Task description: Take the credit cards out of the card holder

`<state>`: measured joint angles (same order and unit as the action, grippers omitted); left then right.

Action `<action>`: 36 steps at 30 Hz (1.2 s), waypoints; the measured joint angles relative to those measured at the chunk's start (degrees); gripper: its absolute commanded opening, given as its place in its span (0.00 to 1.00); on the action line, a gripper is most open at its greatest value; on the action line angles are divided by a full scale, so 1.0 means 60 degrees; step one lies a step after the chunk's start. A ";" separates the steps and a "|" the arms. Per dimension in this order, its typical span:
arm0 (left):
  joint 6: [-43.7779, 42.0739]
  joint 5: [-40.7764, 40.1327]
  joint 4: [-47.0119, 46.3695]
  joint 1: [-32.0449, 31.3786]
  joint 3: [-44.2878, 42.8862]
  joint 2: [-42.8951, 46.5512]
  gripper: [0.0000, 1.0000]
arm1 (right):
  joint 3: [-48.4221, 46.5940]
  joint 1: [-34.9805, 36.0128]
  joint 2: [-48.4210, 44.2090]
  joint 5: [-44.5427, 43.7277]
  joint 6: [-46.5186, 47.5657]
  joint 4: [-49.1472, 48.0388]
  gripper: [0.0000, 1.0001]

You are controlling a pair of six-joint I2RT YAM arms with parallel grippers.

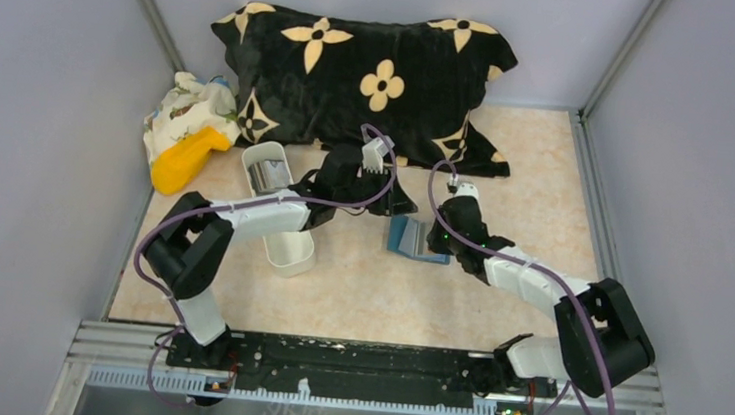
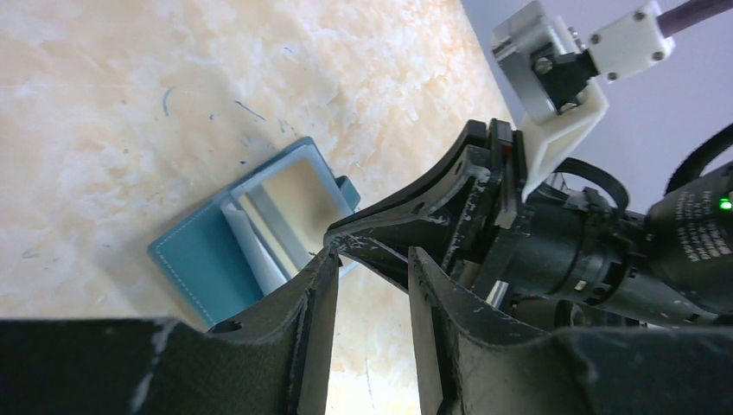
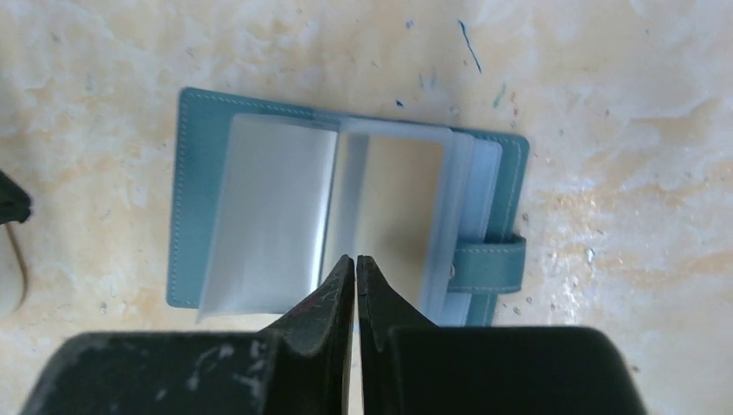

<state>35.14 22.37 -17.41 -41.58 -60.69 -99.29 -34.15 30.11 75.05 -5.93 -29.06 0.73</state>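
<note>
The blue card holder [image 3: 199,173] lies open and flat on the table, with its closing tab [image 3: 488,264] on the right. Its clear sleeves are fanned out: a silvery card [image 3: 268,216] shows in the left sleeve and a tan one [image 3: 402,203] in the middle sleeve. My right gripper [image 3: 355,259] is shut, its tips over the sleeves' fold at the holder's near edge; whether it pinches a sleeve is not visible. My left gripper [image 2: 372,259] is open and empty, just beside the holder [image 2: 203,268]. In the top view both grippers, left [image 1: 394,205] and right [image 1: 438,236], flank the holder [image 1: 407,239].
A long white tray [image 1: 290,246] stands left of the holder under my left arm, with something silvery [image 1: 268,173] inside. A black pillow with tan flowers [image 1: 365,77] lies at the back. A yellow object [image 1: 185,159] and patterned cloth [image 1: 187,106] sit at the far left.
</note>
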 measured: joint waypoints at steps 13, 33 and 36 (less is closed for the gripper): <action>0.0594 0.1045 -0.0353 -0.0353 -0.0455 -0.1537 0.42 | 0.0623 -0.0193 0.0098 -0.0058 -0.0346 -0.0113 0.00; 0.0525 0.0601 0.0685 -0.0423 -0.0688 -0.2506 0.41 | 0.0699 -0.0987 -0.0270 0.0178 -0.0601 -0.0251 0.36; 0.0463 0.0594 0.0739 -0.0423 -0.0688 -0.2583 0.41 | 0.0758 -0.0987 -0.0266 0.0270 -0.0605 -0.0262 0.36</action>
<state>37.91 25.93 -12.97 -44.12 -64.82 -114.78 -29.61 24.18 73.45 -4.32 -32.69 -0.84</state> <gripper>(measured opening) 0.415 0.363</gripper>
